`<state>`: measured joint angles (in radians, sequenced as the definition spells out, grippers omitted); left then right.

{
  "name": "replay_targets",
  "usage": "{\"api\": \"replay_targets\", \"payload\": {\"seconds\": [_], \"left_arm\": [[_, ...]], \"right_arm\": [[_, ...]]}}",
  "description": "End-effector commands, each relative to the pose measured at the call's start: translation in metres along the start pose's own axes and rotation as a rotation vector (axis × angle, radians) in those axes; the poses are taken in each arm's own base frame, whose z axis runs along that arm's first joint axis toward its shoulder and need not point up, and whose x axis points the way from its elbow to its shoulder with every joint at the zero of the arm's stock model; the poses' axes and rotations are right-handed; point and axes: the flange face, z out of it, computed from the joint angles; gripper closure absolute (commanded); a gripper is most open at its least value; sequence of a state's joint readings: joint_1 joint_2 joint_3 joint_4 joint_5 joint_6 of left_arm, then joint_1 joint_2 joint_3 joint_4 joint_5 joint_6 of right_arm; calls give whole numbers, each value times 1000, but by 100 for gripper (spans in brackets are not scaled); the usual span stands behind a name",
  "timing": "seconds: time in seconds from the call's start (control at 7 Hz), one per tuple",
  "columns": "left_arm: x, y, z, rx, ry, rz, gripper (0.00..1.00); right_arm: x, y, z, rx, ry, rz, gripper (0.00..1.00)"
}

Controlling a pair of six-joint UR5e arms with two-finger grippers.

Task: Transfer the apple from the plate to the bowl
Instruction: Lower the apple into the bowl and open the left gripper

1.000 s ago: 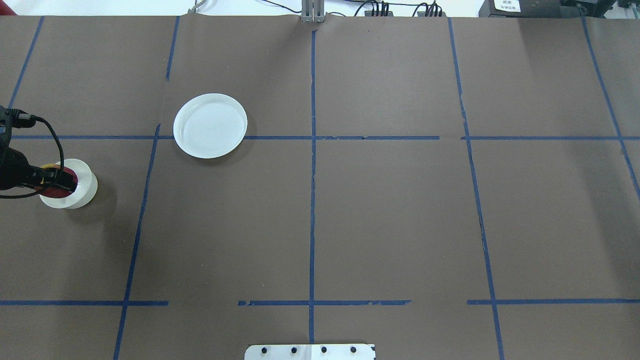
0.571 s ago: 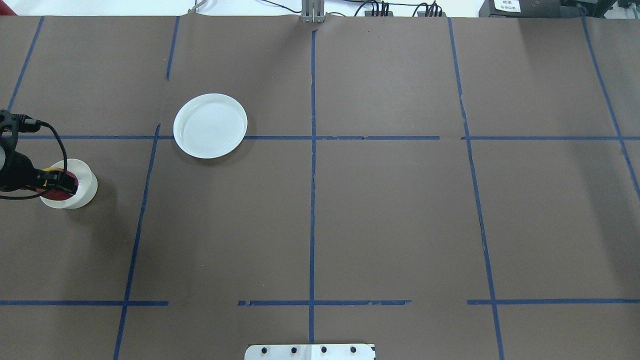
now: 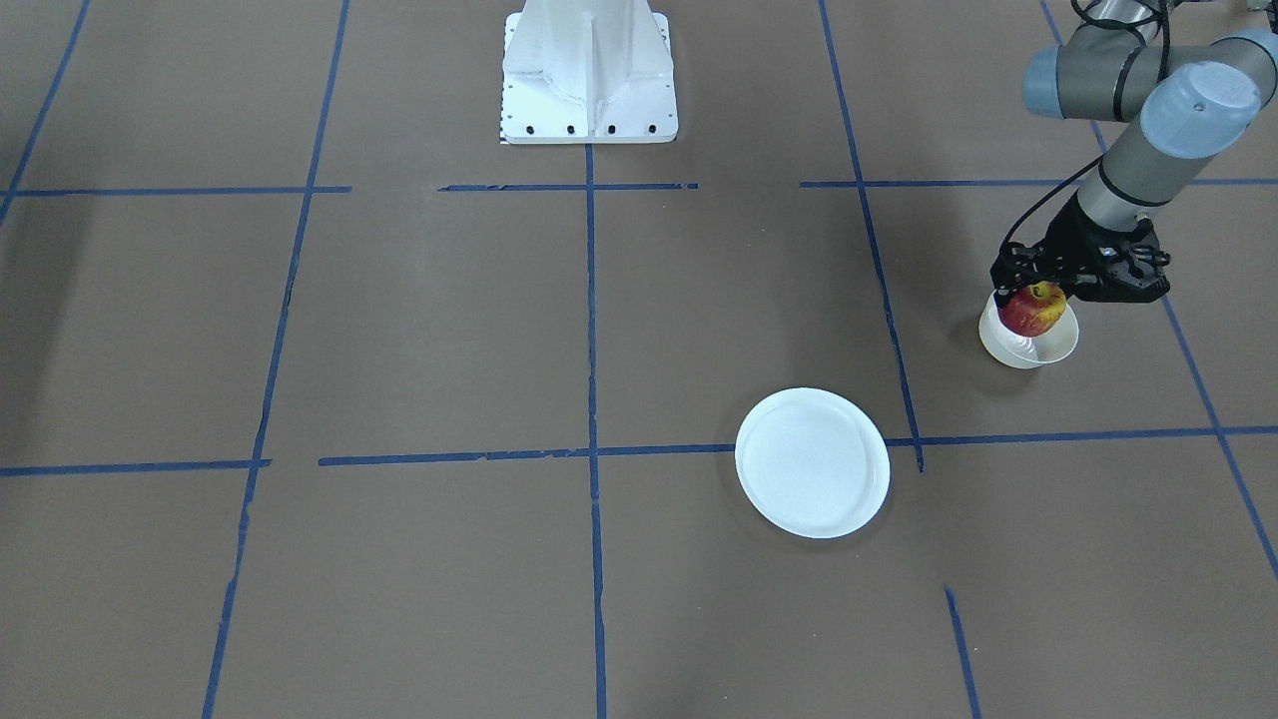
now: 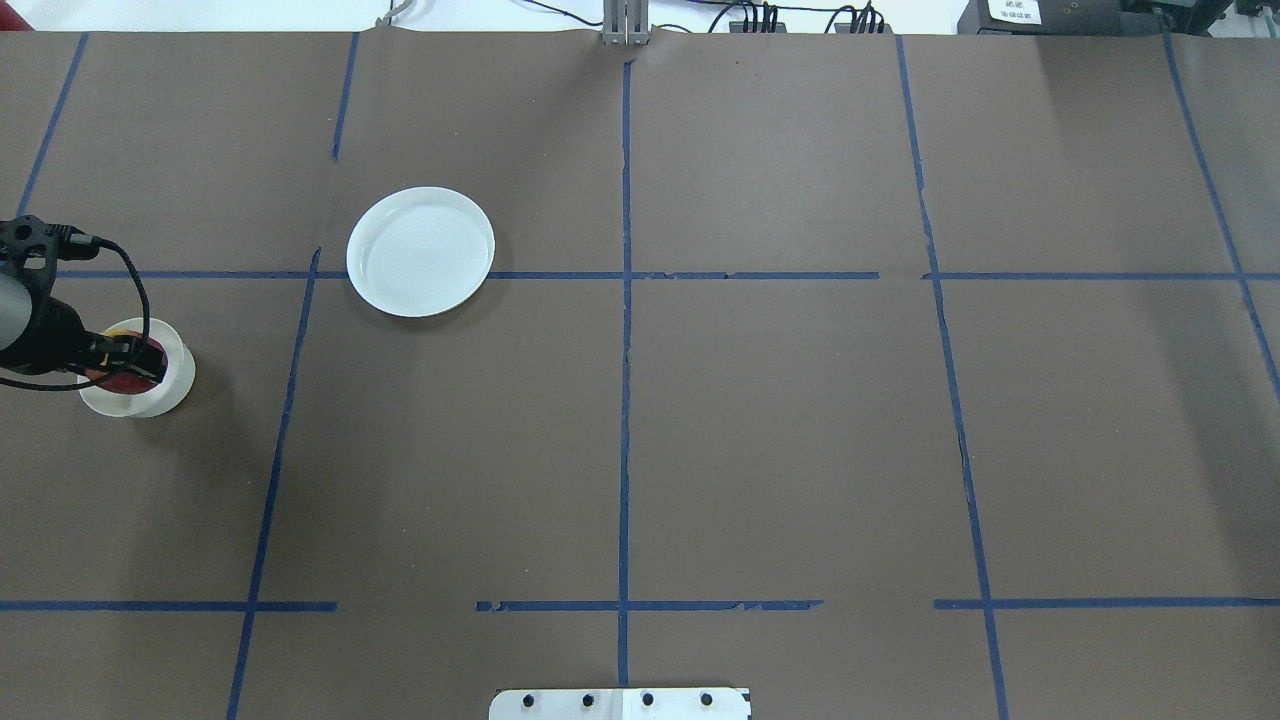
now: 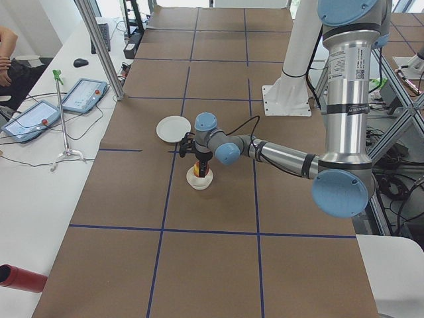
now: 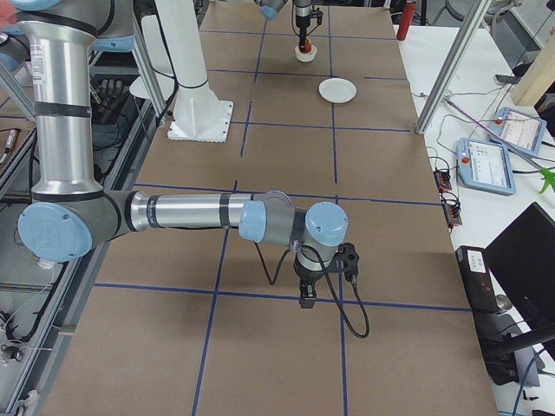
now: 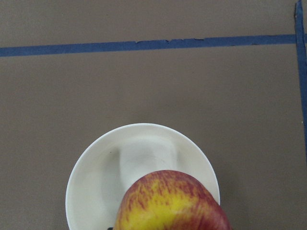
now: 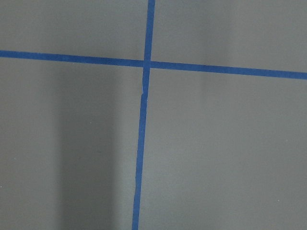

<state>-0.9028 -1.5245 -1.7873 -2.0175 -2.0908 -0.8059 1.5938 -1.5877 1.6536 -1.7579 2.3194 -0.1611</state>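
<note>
A long table (image 4: 800, 450) covered in brown paper takes up most of the room, marked off into big squares by blue tape lines (image 4: 624, 400). At its robot side stands the white pedestal (image 3: 589, 70).

The left arm (image 3: 1148, 140) stretches out low over its own end of the table. The right arm (image 6: 182, 212) reaches the other way, toward the opposite end, with its wrist turned down over bare paper close to a crossing of tape lines. The right gripper (image 6: 307, 299) hangs well above the paper, and from where it can be seen I cannot tell whether its claw is open or closed.

The white plate (image 4: 420, 252) lies flat on a tape line with nothing on it, well apart from the bowl.

The left gripper (image 3: 1038, 290) points downward over the bowl, its black fingers (image 3: 1006, 278) closed in on either side of the apple, gripping it.

The small cream bowl (image 3: 1050, 350) sits upright on the paper near the table's left end, directly under that claw.

The apple (image 3: 1031, 312), red with yellow streaks, is held over the bowl's opening, its underside about level with the rim. I cannot tell whether it touches the bowl.
</note>
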Motion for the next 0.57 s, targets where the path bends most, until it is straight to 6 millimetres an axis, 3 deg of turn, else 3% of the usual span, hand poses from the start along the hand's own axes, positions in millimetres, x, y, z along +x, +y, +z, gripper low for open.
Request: {"api": "replay_targets", "payload": {"seconds": [0.0, 0.14, 0.29, 0.43], "left_arm": [[-5, 0, 5, -6, -8, 11, 100], [-7, 0, 7, -10, -12, 10, 100], [-7, 0, 7, -10, -12, 10, 58], [-8, -1, 7, -10, -13, 9, 1]], "right_arm": [[0, 0, 0, 0, 0, 0, 0], [0, 0, 0, 0, 0, 0, 0], [0, 0, 0, 0, 0, 0, 0], [0, 0, 0, 0, 0, 0, 0]]}}
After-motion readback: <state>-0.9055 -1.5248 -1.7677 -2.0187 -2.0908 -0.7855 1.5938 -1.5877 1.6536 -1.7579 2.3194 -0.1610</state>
